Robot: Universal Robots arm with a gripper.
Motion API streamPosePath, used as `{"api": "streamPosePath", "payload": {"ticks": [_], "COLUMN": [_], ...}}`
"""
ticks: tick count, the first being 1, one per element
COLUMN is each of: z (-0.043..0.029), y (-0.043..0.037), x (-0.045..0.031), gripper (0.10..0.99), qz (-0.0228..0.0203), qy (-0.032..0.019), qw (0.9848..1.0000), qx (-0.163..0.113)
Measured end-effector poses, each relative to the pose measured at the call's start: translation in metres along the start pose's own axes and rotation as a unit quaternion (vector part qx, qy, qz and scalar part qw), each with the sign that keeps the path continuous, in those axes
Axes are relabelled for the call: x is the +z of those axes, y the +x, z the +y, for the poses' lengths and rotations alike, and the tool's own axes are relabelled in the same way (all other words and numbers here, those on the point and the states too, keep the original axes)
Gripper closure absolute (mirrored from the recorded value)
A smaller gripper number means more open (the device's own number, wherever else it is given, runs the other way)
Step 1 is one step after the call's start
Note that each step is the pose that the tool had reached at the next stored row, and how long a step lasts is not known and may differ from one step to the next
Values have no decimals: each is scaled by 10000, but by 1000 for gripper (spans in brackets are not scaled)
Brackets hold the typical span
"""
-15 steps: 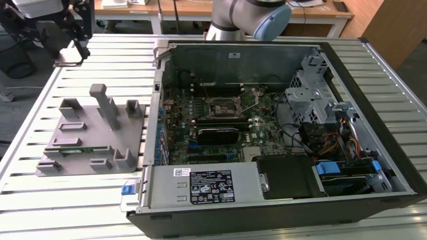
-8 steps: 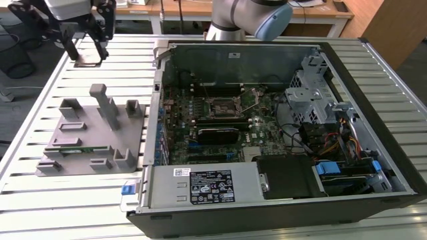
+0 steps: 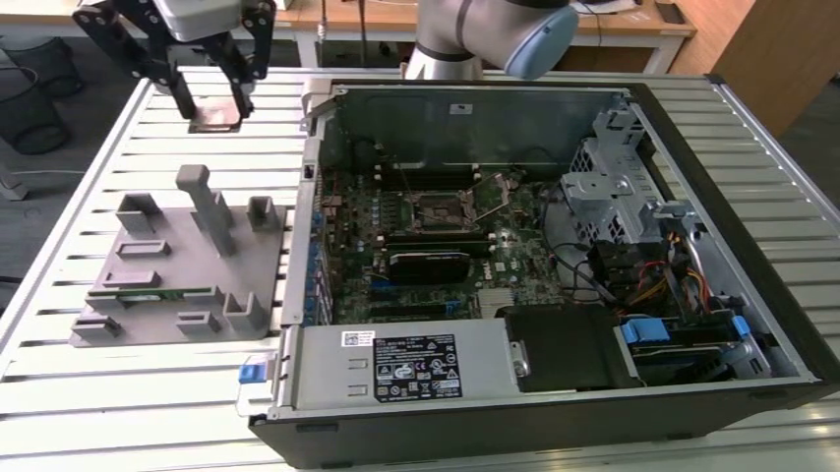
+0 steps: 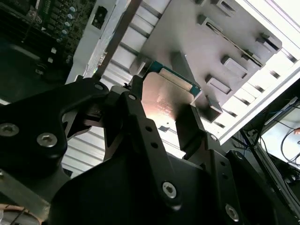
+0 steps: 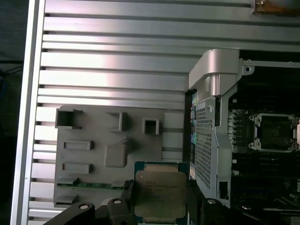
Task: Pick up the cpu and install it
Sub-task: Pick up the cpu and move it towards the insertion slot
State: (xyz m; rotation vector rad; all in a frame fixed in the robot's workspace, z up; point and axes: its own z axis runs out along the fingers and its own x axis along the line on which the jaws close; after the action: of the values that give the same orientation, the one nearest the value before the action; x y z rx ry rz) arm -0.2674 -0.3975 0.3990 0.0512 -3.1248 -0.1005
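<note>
- While closed on the cpu (image 5: 159,190), the gripper (image 3: 211,102) hangs over the tabletop (image 3: 79,226) near the gray fixture (image 3: 184,285).
- Its fingers (image 4: 140,122) hide two cpu edges in the second wrist view.

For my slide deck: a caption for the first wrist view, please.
Gripper holding the cpu, grey parts holder and open computer case behind.

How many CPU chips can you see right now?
1. The cpu is clamped in the gripper's jaws above the slatted table, to the exterior view's left of the open computer case. The motherboard socket looks empty.
</note>
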Motion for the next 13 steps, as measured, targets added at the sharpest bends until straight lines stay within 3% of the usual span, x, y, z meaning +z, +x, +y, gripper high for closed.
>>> {"api": "streamPosePath", "payload": {"ticks": [13], "z": [-17], "y": [-593], "x": [12], "gripper": [557], "qz": [0], "qy": [0], "qw": [10000], "qx": [0]}}
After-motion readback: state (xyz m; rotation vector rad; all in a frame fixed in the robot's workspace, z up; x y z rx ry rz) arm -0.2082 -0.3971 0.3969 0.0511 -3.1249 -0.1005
